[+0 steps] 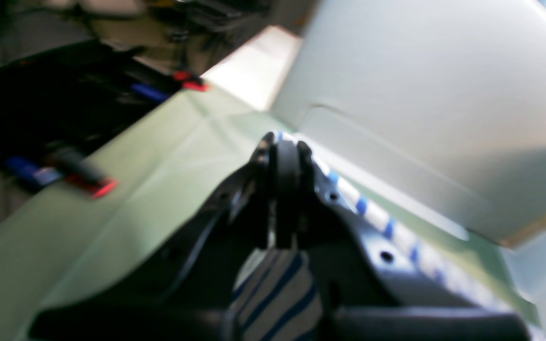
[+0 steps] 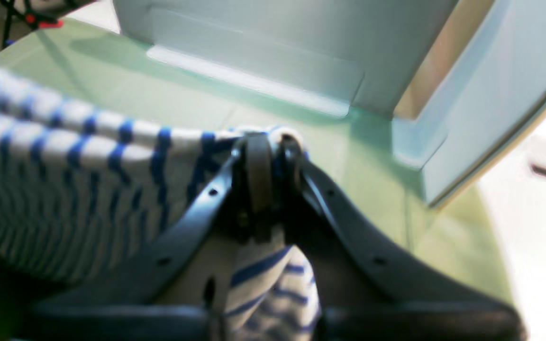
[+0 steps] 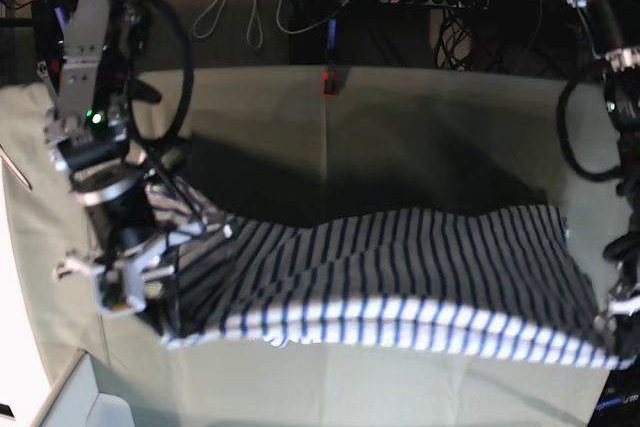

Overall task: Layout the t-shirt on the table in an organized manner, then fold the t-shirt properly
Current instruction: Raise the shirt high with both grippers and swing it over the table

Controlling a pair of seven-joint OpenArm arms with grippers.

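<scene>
Layout is judged in hand: the t-shirt point(image 3: 400, 287) is held stretched above the table's point(image 3: 400, 127) near edge, left gripper point(image 1: 286, 161) and right gripper point(image 2: 268, 163) clamped on opposite ends, flat lowering being called for next.

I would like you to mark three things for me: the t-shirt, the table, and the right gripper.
t-shirt point(image 3: 420, 277), base view, middle of the striped cloth.
table point(image 3: 420, 137), base view, bare cloth-covered top beyond the shirt.
right gripper point(image 2: 273, 163), right wrist view, between the fingertips, which pinch the shirt's edge.
</scene>
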